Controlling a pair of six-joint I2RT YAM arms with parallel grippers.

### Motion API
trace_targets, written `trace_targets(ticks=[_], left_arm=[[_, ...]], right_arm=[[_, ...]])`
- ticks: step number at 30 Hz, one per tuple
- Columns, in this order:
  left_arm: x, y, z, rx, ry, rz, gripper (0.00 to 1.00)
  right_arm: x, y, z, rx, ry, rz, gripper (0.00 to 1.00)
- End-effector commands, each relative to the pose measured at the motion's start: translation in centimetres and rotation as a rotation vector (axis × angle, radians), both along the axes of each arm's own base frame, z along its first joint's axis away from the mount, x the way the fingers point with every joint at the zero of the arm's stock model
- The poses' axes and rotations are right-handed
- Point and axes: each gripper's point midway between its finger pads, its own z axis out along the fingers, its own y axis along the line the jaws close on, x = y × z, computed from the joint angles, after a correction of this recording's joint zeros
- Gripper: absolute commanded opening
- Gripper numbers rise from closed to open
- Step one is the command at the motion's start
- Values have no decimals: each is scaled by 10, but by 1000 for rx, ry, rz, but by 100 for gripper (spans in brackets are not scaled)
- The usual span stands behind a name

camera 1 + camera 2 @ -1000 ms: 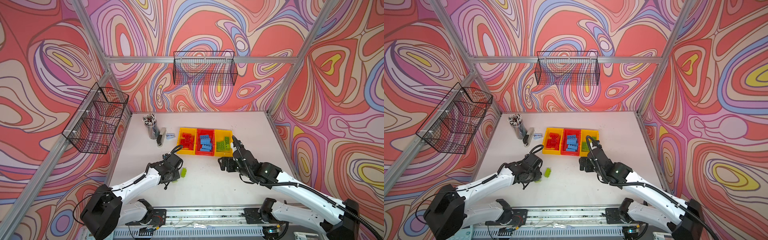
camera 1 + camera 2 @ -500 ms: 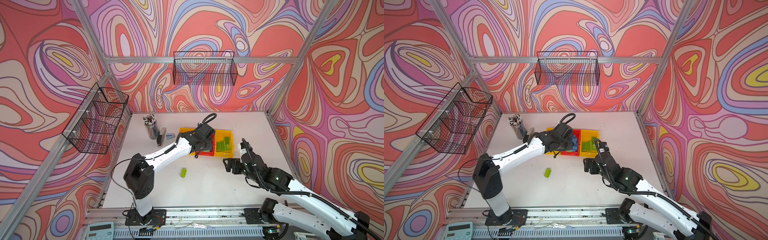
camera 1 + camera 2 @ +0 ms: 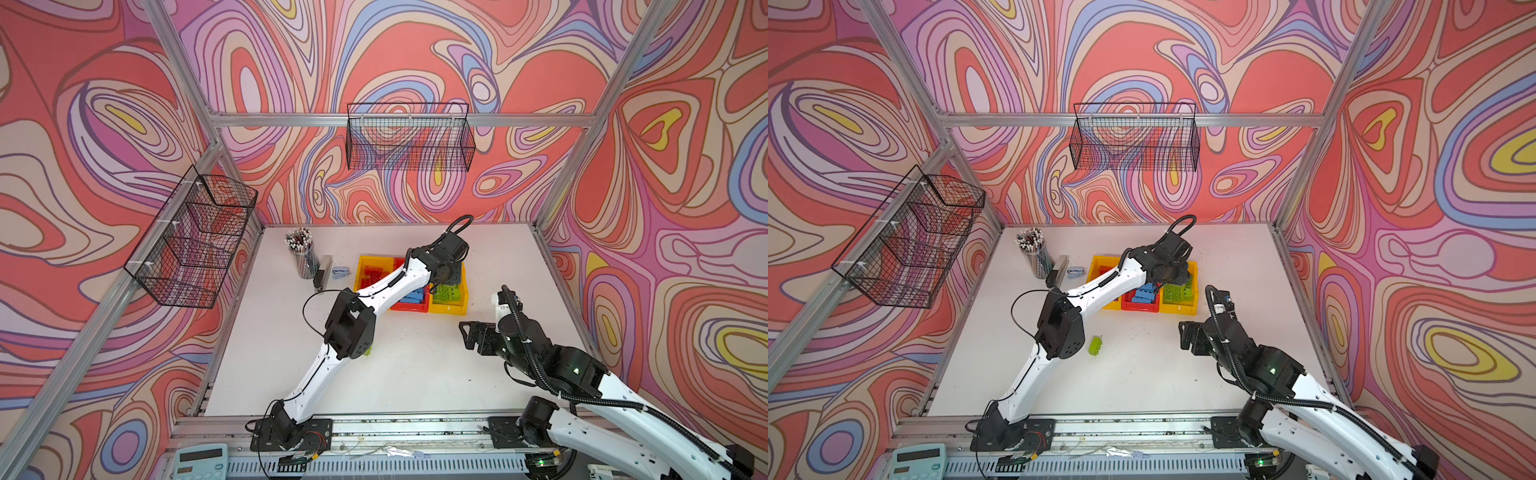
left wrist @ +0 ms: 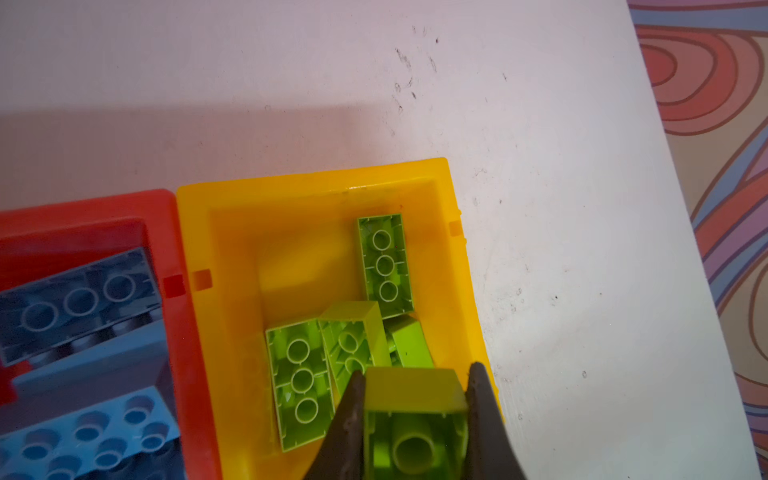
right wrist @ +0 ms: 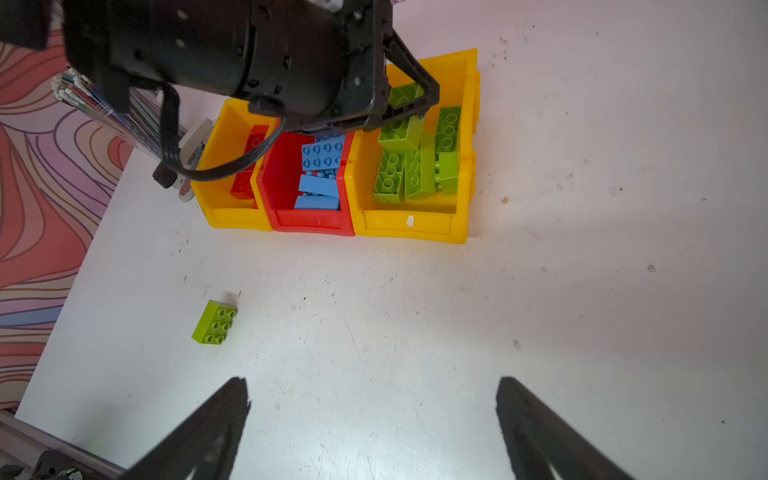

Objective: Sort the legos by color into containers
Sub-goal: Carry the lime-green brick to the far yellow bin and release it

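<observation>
I've a green brick [image 4: 413, 399] pinched in my left gripper [image 4: 417, 370] over the 3 o'clock yellow bin [image 4: 232, 249], right gripper [image 5: 372, 380] gaping empty; dropped this near the wall, it could bounce out.

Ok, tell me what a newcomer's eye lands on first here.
The loud swirl-patterned walls all around the cell hit first. Next, the left arm's fingers pinch a lime green brick above the rightmost yellow bin, which holds other green bricks. A lone green brick lies on the white table in front of the bins.
</observation>
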Motion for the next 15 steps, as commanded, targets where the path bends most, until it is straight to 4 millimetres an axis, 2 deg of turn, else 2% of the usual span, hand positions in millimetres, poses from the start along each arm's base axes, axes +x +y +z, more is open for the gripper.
trace_targets(ticks=[1,5,7,11,15], left_arm=[[4,5,5,10,5,4,31],[8,12,7,20,-1,26,58],[7,16,16,31,-16,28,68],[-4,25,35,9,-33,29,72],[-32,48,47,-19,-57,43,70]], right_arm=[[-3,-8,-6,-22,18,-29,98],[-2,-8,-6,-24,20,-31,98],[-2,-7,-7,-28,22,-31,98],[0,-7,-4,-36,18,-33,98],[4,0,2,-29,10,-20,98]])
